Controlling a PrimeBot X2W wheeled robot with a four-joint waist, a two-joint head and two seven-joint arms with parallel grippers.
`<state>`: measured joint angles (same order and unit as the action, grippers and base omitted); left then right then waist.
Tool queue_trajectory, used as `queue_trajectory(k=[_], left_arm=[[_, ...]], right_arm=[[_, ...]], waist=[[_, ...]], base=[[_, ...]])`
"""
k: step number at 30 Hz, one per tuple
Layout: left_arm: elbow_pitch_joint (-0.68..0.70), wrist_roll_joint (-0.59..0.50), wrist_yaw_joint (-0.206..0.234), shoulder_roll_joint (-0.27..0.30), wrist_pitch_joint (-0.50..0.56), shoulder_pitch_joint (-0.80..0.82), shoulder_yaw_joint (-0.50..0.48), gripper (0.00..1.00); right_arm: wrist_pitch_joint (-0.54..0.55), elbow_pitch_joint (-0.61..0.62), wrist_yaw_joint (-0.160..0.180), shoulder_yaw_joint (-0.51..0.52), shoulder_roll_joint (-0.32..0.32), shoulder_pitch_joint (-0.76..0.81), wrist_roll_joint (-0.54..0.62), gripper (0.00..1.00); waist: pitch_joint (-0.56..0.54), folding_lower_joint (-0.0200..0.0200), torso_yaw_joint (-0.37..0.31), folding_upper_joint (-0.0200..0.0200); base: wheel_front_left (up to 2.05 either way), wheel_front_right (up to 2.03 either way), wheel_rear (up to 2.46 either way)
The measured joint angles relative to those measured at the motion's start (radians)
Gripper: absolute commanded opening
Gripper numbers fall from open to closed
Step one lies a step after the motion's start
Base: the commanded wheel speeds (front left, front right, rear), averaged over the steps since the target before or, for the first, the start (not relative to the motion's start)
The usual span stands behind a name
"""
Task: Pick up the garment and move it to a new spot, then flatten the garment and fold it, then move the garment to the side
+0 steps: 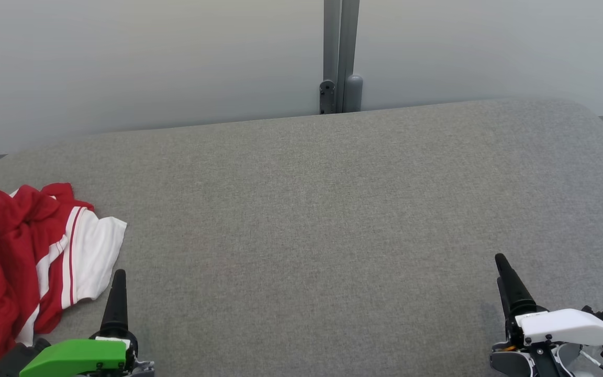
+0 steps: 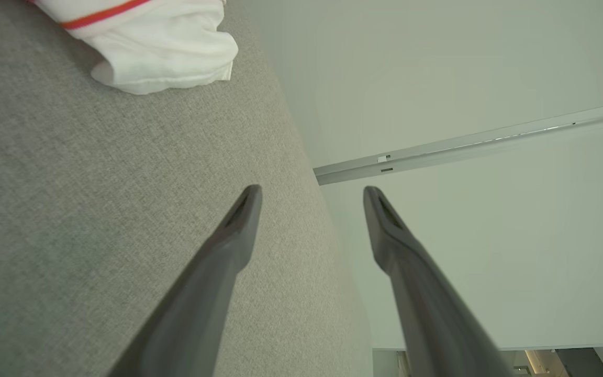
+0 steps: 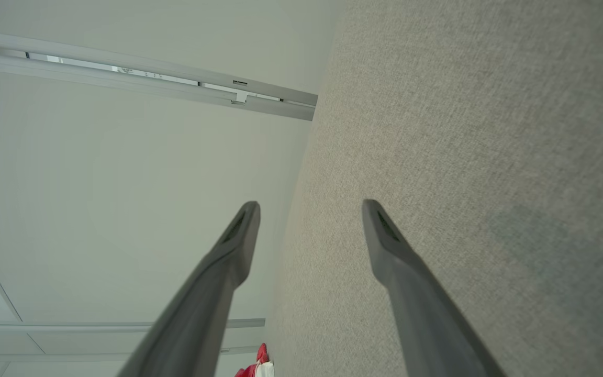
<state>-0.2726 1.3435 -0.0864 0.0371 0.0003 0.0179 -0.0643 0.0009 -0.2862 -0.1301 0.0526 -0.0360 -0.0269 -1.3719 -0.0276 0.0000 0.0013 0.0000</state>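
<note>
Head view: I am looking down over the grey padded surface (image 1: 333, 209). The garment (image 1: 29, 256), red with white panels and red stripes, is lying crumpled at the surface's left edge, partly running out of the picture. My left gripper (image 1: 117, 293) is sitting at the lower left, just beside the white hem but apart from it. My right gripper (image 1: 511, 285) is waiting at the lower right, well apart from the cloth. A pale wall (image 1: 123, 63) and a grey post (image 1: 341, 52) are standing behind.

Left wrist view: my left gripper (image 2: 312, 196) is holding its two fingers spread wide with nothing between them. A white fold of the garment (image 2: 160, 47), edged with a red stripe, is lying ahead of the fingertips and to one side, untouched.

Right wrist view: my right gripper (image 3: 309, 209) is likewise parted and empty, pointing along the surface. A small red and white scrap of the garment (image 3: 257, 366) is showing far off at the bottom.

I am judging the first step, the pick-up, as not yet begun. The next move is calling for my left gripper to swing over the heap, sink its fingers around a raised fold and close firmly. My right gripper probably needs to cross for a second hold, since bunched cloth lifted at one point would hang in a clump. The wide middle of the surface looks a fitting new spot.
</note>
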Motion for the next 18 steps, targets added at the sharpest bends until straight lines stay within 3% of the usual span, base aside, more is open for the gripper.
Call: queue_trajectory(k=[18], left_arm=[[0.003,-0.366,0.022,0.001,-0.064,-0.036,0.039,1.00]], right_arm=[[-0.060,-0.015,0.000,-0.004,-0.002,0.018,0.393,1.00]], waist=[[-0.024,0.0000,0.005,0.0000]], base=[[0.00,0.00,0.00]])
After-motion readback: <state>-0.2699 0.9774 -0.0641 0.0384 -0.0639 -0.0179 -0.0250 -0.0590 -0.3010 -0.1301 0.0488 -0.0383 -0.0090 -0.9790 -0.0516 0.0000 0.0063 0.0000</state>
